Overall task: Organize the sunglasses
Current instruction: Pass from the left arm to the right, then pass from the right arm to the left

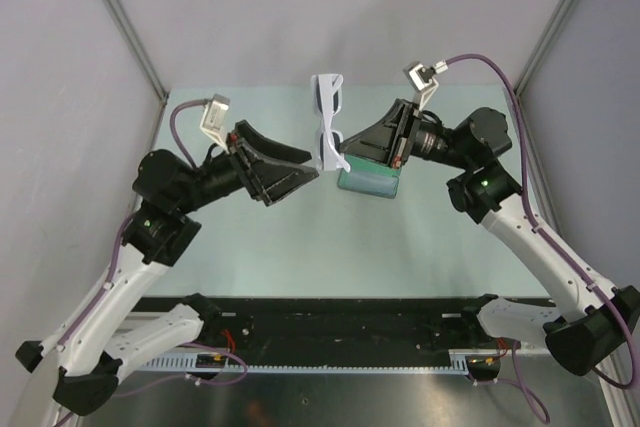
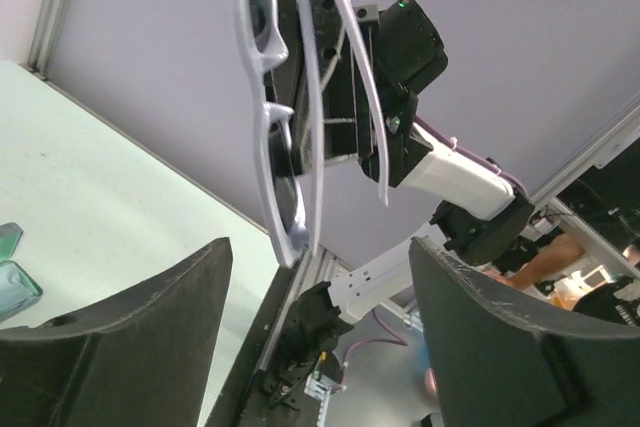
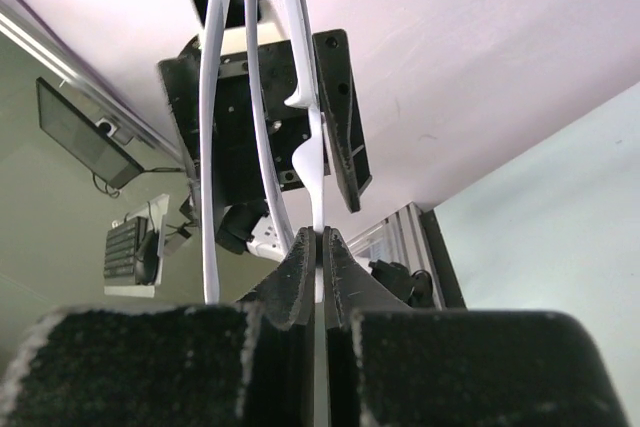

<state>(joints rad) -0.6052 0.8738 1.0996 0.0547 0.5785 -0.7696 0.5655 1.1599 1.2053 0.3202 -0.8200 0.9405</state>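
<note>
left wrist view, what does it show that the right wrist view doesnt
Only the left wrist view plainly shows the left end effector with its fingers spread wide, one on each side of the sunglasses and touching neither side. It also shows the right arm's white link. Only the right wrist view shows the right end effector pinched shut on a thin white part of the sunglasses. Both show the white sunglasses held up in the air, with the opposite arm behind them.

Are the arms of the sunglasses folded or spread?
Folded: on the sunglasses, both thin arms lie flat along the frame.
</note>
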